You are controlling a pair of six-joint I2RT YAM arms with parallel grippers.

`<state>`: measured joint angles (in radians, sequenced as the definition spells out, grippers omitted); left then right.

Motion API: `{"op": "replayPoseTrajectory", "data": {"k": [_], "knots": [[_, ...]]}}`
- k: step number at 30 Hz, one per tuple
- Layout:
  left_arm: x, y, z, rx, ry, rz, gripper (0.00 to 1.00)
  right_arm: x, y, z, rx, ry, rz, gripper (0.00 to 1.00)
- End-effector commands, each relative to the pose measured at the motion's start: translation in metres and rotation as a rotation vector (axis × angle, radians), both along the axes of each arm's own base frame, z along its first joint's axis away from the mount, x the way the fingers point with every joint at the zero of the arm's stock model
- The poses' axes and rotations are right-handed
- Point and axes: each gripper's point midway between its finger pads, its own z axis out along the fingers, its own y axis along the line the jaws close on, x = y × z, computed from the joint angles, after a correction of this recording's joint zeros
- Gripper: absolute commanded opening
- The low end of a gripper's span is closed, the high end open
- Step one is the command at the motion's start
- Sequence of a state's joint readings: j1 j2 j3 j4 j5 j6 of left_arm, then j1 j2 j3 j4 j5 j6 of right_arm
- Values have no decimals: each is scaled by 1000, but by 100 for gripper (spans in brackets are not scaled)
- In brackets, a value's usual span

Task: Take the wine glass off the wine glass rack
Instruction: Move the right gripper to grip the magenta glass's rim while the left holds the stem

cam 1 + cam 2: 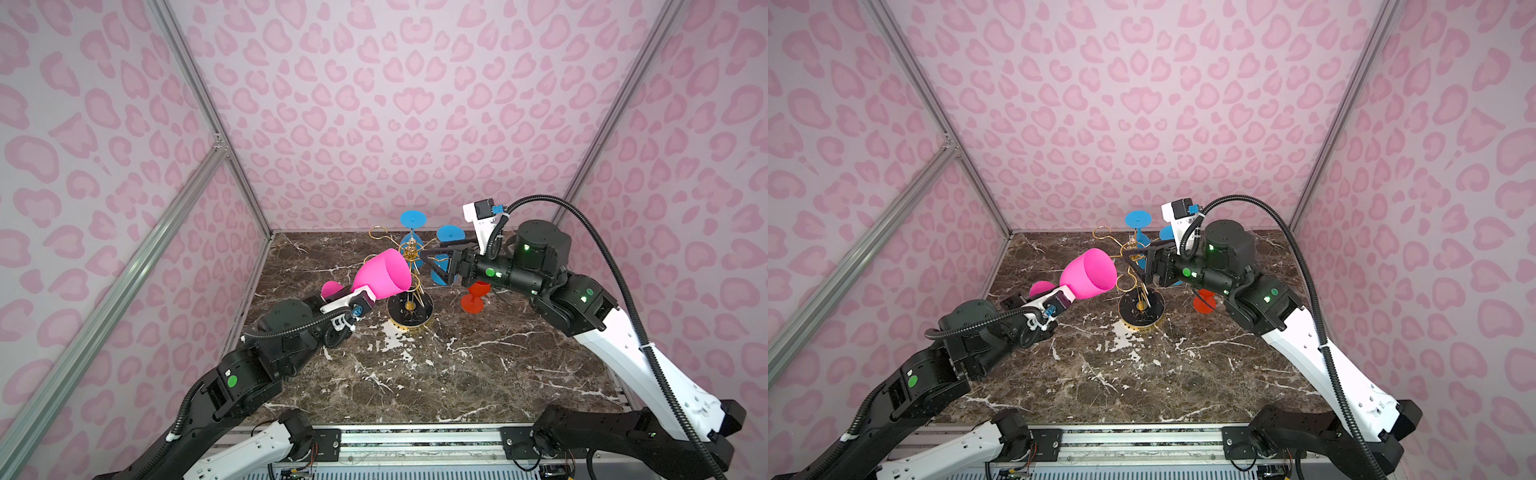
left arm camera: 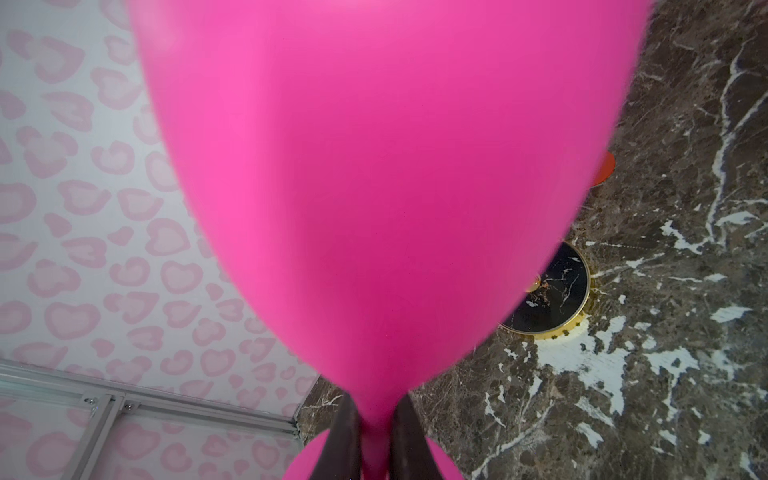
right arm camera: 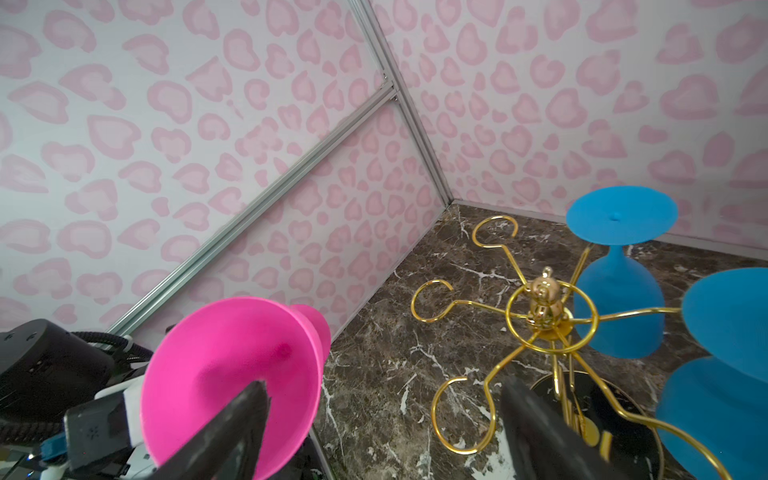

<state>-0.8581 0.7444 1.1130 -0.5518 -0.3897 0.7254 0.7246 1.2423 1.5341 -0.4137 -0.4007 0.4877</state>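
Item: pink glass [image 1: 380, 274], tilted, off the rack [image 3: 540, 309] at its 9 o'clock, stem clamped in left hand [image 2: 375, 419]; right hand [image 3: 384, 390] open by rack top; advise carrying toward 8 o'clock, rim clear of the rack.

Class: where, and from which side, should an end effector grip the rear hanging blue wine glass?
Probably by the narrow stem of the blue wine glass, between upturned foot and bowl. Come from outside the wine glass rack; wire arms crowd the centre.
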Motion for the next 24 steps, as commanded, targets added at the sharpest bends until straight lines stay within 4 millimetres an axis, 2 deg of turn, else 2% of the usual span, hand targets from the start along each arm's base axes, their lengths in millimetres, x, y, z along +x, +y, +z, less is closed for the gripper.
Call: {"op": "replayPoseTrajectory", "data": {"k": [1,9,13,14,15,24], "knots": [[4,1,6,66,-61,5,3,-9,12,-3,29,56,86,81],[5,-2,7,92,-70,-4,3,-16,21,-20,22,111,142,64],[4,-3,6,92,-68,-11,3,-19,23,-21,22,113,159,56],[4,-4,6,96,-67,-12,3,-18,25,-36,0,142,159,53],[4,-4,6,96,-67,-13,3,-17,26,-39,-5,149,160,51],[5,-7,5,118,-70,-25,3,-23,39,-43,-9,163,214,33]]}}
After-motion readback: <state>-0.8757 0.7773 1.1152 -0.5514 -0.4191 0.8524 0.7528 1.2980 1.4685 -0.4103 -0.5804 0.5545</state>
